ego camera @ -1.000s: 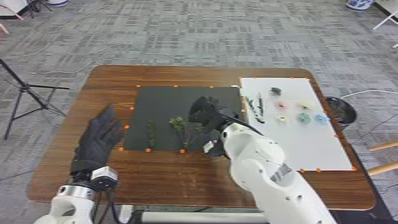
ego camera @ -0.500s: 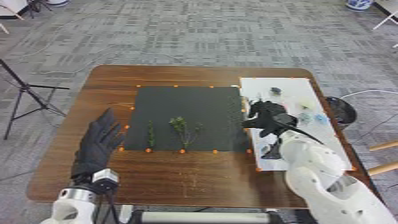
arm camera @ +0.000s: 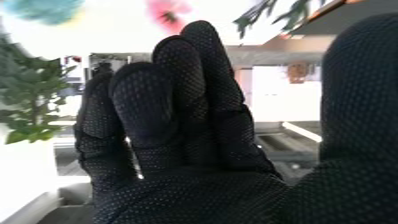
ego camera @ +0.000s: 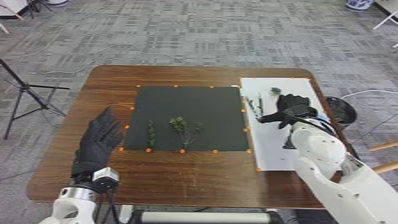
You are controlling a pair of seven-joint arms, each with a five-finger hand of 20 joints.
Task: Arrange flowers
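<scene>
Table (ego camera: 178, 186): brown wood, grain showing, low satin sheen. Dark sheet (ego camera: 191, 100): matt, flat, smooth. White sheet (ego camera: 277, 159): smooth, paper-like. Gloves on left hand (ego camera: 94, 145) and right hand (ego camera: 295, 106): black fabric, matt; from the wrist, the right hand (arm camera: 178, 145) wears a pebbled, dotted weave. Right arm (ego camera: 318, 145): white, smooth shell, plastic look. Floor (ego camera: 178, 35): grey carpet, patchy woven texture, dull. Legs at table's right (ego camera: 385, 145): pale wood.
</scene>
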